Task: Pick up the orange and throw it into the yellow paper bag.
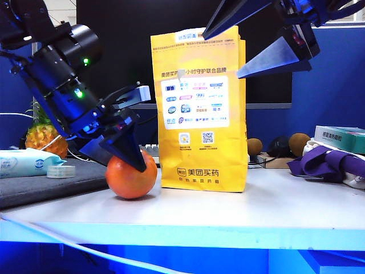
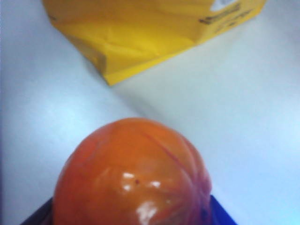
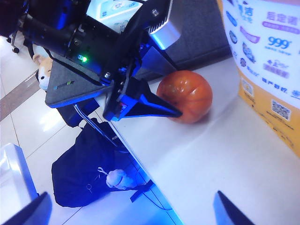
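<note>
On the left of the white tabletop, the left hand reaches down from the upper left onto the orange, which sits on the surface just left of the yellow paper bag — near it, not clearly touching. One dark, wedge-shaped finger lies against the fruit's near upper side; the other passes behind it. In the right wrist view the fingers seem drawn in around the fruit, yet whether the squeeze is complete cannot be told, and the orange is not lifted.

For the step in hand — securing the grasp — the fingers should likely seat across the widest part of the fruit and press evenly before any lift, because a glossy sphere tends to roll or squirt out of a pinch set too high. The lift must then probably clear the bag's tall rim, so rising straight up before moving right looks safest.

The orange is round, smooth and shiny, with bright highlights and faint ridges visible in the left wrist view. The bag is stiff, creased paper standing upright, bright yellow with a white printed panel and a folded base.

Above the bag on the right, the right hand hangs in the air, its two dark pointed fingers spread wide and holding nothing.
</note>
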`<state>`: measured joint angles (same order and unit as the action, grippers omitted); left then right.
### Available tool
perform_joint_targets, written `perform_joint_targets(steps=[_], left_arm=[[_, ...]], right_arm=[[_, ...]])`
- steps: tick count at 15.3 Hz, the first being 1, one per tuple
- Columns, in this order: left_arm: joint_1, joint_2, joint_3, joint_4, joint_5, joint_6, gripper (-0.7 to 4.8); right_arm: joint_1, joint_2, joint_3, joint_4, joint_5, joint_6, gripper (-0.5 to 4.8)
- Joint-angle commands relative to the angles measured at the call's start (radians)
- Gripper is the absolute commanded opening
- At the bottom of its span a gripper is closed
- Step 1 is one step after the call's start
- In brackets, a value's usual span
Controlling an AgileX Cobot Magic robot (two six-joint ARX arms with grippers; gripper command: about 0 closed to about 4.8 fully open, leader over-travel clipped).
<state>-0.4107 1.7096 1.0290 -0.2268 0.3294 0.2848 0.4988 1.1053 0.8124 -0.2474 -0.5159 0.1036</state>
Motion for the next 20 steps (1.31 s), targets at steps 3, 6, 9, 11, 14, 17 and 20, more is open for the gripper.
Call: perform_joint_targets(steps=[3,6,9,11,14,17,20], left_arm=[[0.001,-0.126,0.229,-0.222,-0.041,0.070,2.44],[0.001,-0.297,0.332,-0.243,-0.059,0.067,2.44],[0.001,-0.387,0.338,-0.081,0.022,0.082,2.44],[0.001,-0.383,0.338,0.068,0.136,0.069,2.44],[0.000,-0.316,0.338,0.221,0.284,0.018,2.44],[0.000,-0.192,0.338,0.359,0.388,-0.045,2.44],[0.000,-0.084,0.338,0.397,0.383,-0.118,2.44]], right_arm=[[-0.001,-0.001,0.006,0.056,0.002,-0.008,4.79],[-0.001,-0.001,0.016,0.137,0.016,-0.008,4.79],[-0.002,-0.001,0.041,0.229,0.054,-0.008,4.79],[-0.002,-0.001,0.072,0.266,0.054,-0.008,4.79],[-0.002,-0.003,0.106,0.269,0.121,-0.038,4.79],[-0.002,-0.008,0.117,0.274,0.237,-0.109,4.79],[-0.001,-0.034,0.117,0.271,0.448,-0.209,4.79]])
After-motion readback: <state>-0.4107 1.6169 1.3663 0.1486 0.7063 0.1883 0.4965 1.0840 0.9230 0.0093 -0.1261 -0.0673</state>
